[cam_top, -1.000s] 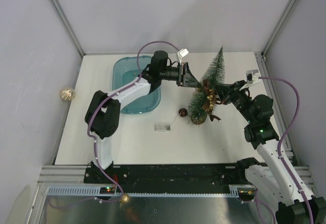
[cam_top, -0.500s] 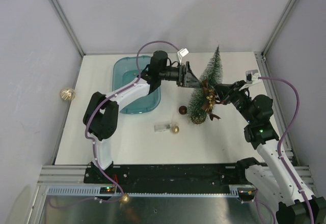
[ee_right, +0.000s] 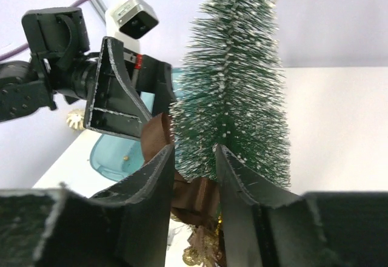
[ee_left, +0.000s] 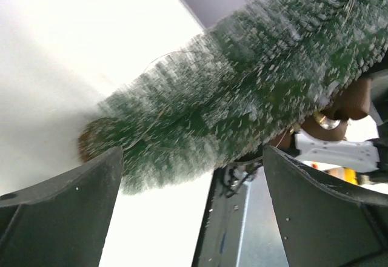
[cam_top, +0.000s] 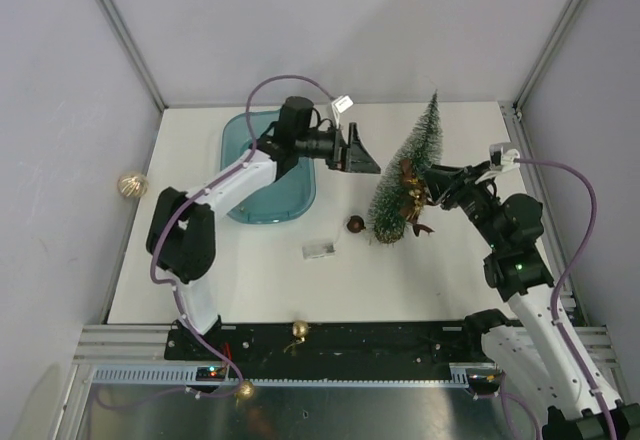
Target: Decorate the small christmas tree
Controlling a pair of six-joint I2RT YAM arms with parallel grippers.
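The small christmas tree (cam_top: 412,165) stands on its round brown base (cam_top: 388,232), right of the table's middle, dark green with frosted tips. A brown ribbon bow (cam_top: 408,182) with gold bits hangs on its lower half. My left gripper (cam_top: 362,156) is open, just left of the tree and apart from it; in the left wrist view the tree (ee_left: 242,91) fills the space ahead of the left gripper (ee_left: 191,152). My right gripper (ee_right: 194,152) is open at the tree's right side, with the bow (ee_right: 200,197) in the gap between its parted fingers.
A blue tray (cam_top: 262,205) lies at the back left under the left arm. A dark red ball (cam_top: 355,223) and a small clear box (cam_top: 319,250) lie left of the tree's base. A gold ball (cam_top: 299,329) rests on the black rail at the near edge. Another gold ornament (cam_top: 130,185) lies off the table's left side.
The left gripper opened wide and drew back left from the tree. The right gripper's jaws parted around the bow. A gold ball rolled from beside the clear box to the near rail.
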